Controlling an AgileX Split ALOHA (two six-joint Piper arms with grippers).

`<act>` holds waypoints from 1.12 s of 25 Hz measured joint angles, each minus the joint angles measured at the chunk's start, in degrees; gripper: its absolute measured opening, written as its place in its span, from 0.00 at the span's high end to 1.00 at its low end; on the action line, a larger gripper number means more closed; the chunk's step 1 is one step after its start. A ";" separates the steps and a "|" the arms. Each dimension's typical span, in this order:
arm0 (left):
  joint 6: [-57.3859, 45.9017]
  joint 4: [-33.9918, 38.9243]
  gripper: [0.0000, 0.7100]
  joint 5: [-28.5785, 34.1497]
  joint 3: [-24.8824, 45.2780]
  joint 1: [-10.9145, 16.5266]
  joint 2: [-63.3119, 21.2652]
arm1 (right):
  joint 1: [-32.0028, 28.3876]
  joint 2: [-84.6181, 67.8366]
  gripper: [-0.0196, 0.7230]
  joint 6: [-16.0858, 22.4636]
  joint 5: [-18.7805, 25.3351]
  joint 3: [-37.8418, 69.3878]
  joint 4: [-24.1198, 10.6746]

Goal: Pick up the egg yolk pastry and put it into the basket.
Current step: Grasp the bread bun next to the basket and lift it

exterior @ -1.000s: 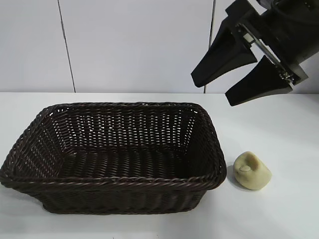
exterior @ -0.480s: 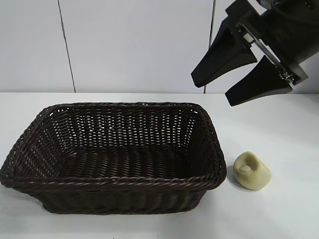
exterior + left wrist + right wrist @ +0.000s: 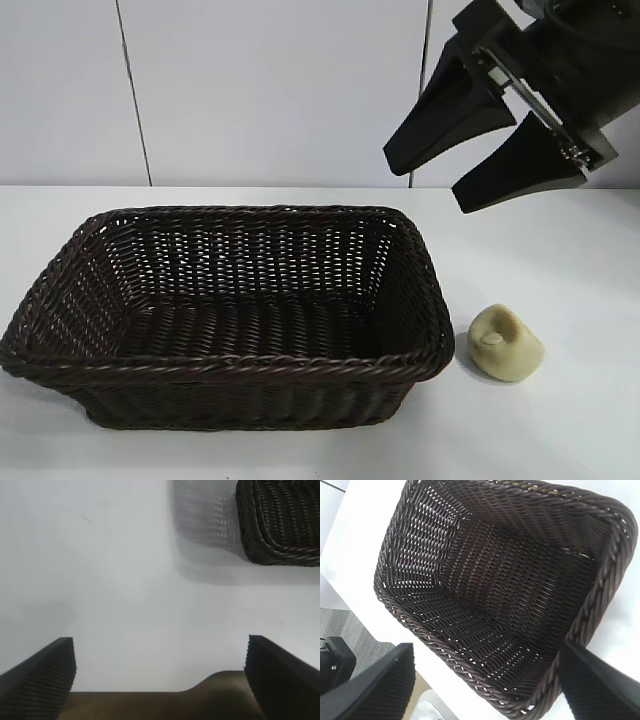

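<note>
Hidden or cut off: in the exterior view we see only the right gripper (image 3: 440,178) and its black wrist block, which runs off the top right corner, so the arm behind it is out of frame. The left arm does not show in that view at all.
Left gripper: we see it only in its own wrist view, as two ribbed black fingers (image 3: 42,677) cut off by the lower edge, with a brown part of the mount between them. They stand wide apart with nothing between them, over bare white table (image 3: 125,580).
Right gripper, state: its two black fingers are spread apart and empty, tips slanting down toward the basket's far right corner, high above the table.
Basket: one dark brown woven basket (image 3: 230,370), sitting on the table left of centre. The left wrist view catches only one corner of it (image 3: 280,525). The right wrist view looks into it (image 3: 505,590) and we see only weave inside.
Egg yolk pastry: one pale yellow lump (image 3: 505,343) on the table just beside the basket's right end, outside it and not touching it. We make out a small whitish spot in a dent on its top. It shows in neither wrist view.
Count: two grippers, one basket, one pastry.
Background: a pale wall (image 3: 270,90) with a dark vertical seam.
</note>
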 joint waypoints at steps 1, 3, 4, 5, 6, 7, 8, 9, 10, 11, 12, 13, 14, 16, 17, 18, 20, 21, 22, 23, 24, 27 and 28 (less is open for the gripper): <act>0.00 0.00 0.06 0.00 0.00 0.00 -0.21 | 0.00 0.00 0.21 0.00 0.00 0.00 0.00; 0.00 0.00 0.06 0.00 0.00 0.00 -0.45 | 0.00 0.00 0.21 0.00 0.00 0.00 -0.11; 0.00 0.00 0.06 0.00 0.00 0.00 -0.51 | 0.00 0.00 0.21 0.00 0.00 0.00 -0.27; 0.00 0.00 0.06 0.00 0.00 0.00 -0.58 | 0.00 0.00 0.21 0.16 0.00 0.00 -0.36; 0.00 0.00 0.06 0.00 0.00 0.00 -0.58 | 0.00 0.00 0.21 0.70 0.02 0.00 -0.46; 0.00 0.00 0.06 0.00 0.00 0.00 -0.58 | 0.00 0.00 0.21 1.32 0.14 0.00 -0.54; 0.00 0.00 0.06 0.00 0.00 0.00 -0.71 | 0.00 0.00 0.21 1.81 0.19 0.00 -0.60; 0.00 0.00 0.06 0.00 0.00 0.00 -1.02 | 0.00 0.00 0.21 2.13 0.19 0.00 -0.60; 0.00 0.00 0.06 0.00 0.00 0.00 -1.80 | 0.00 0.00 0.21 2.37 0.19 -0.12 -0.89; 0.00 0.00 0.06 0.00 0.00 0.00 -3.13 | 0.00 0.00 0.21 2.63 0.27 -0.47 -1.56; 0.00 0.00 0.06 0.00 0.00 0.00 -4.66 | 0.00 0.00 0.21 2.91 0.47 -0.93 -2.40; 0.00 0.00 0.06 0.00 0.00 0.00 -6.93 | 0.00 0.00 0.21 3.48 0.75 -1.70 -3.59; 0.00 0.00 0.06 0.00 0.00 0.00 -9.53 | 0.00 0.00 0.21 4.30 1.15 -2.69 -4.90; 0.00 0.00 0.06 0.00 0.00 0.00 -14.57 | 0.00 0.00 0.21 7.35 2.70 -4.95 -8.23; 0.00 0.00 0.06 0.06 0.00 0.00 -16.84 | 0.00 0.00 0.21 9.69 3.44 -6.29 -10.66; 0.00 0.00 0.06 0.11 -0.07 0.00 -18.11 | 0.00 0.00 0.21 12.09 4.02 -7.50 -13.72; 0.00 -0.02 0.06 0.48 -0.19 0.00 -18.44 | 0.00 0.00 0.21 18.48 5.42 -9.04 -20.59; 0.00 -0.02 0.06 0.48 -0.19 0.00 -18.44 | 0.00 0.00 0.21 20.98 5.85 -9.23 -24.61; 0.00 -0.02 0.06 0.48 -0.19 0.00 -18.44 | 0.00 0.00 0.21 23.67 6.41 -9.23 -28.56; 0.00 -0.02 0.06 0.48 -0.19 0.00 -18.44 | 0.00 0.00 0.21 25.89 6.70 -8.99 -31.47; 0.00 -0.02 0.06 0.48 -0.19 0.00 -18.44 | 0.00 0.00 0.21 27.55 6.68 -8.64 -34.47; 0.00 -0.02 0.06 0.48 -0.19 0.00 -18.44 | -0.51 0.00 0.21 29.79 5.67 -7.10 -38.76; 0.00 -0.02 0.06 0.48 -0.19 0.00 -18.44 | -0.87 -0.05 0.21 30.04 4.56 -6.35 -39.13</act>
